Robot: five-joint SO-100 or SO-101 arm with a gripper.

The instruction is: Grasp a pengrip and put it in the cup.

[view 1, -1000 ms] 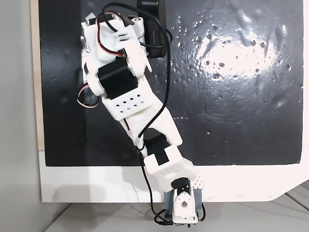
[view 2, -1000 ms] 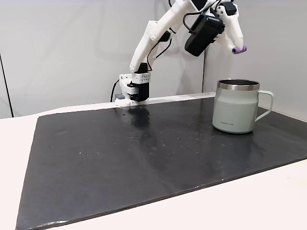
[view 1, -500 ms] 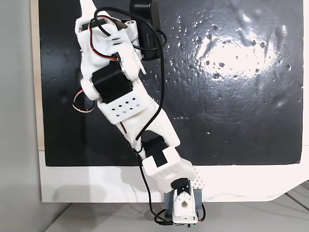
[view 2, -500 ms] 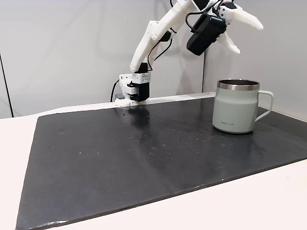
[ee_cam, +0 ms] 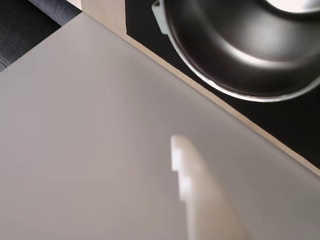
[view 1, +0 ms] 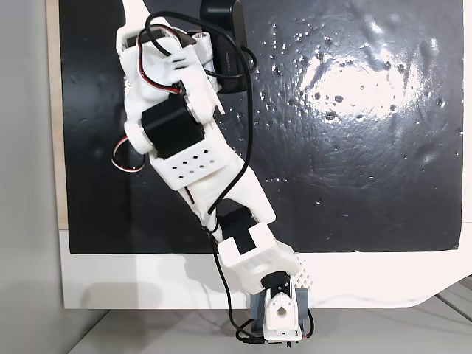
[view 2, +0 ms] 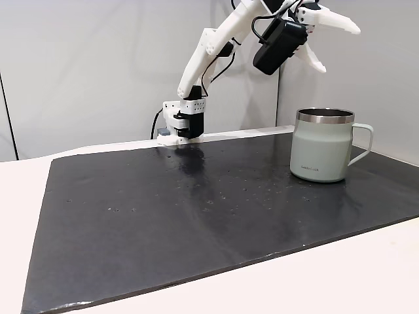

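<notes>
The cup, pale grey-green with a steel rim and a handle on its right, stands on the black mat at the right of a fixed view. High above it, my gripper is open with its two white fingers spread wide and nothing between them. The wrist view looks down into the cup's shiny steel inside, with the handle tab at its left and one blurred white finger low in the picture. The purple pengrip is out of view. From above, my arm covers the cup.
A large black mat covers the white table, with wide bare room left of the cup. My arm's base is clamped at the mat's far edge. A grey wall stands close behind the cup.
One second ago my gripper was shut on the purple pengrip above the cup. It has since opened wide, and the pengrip is gone from between the fingers.
</notes>
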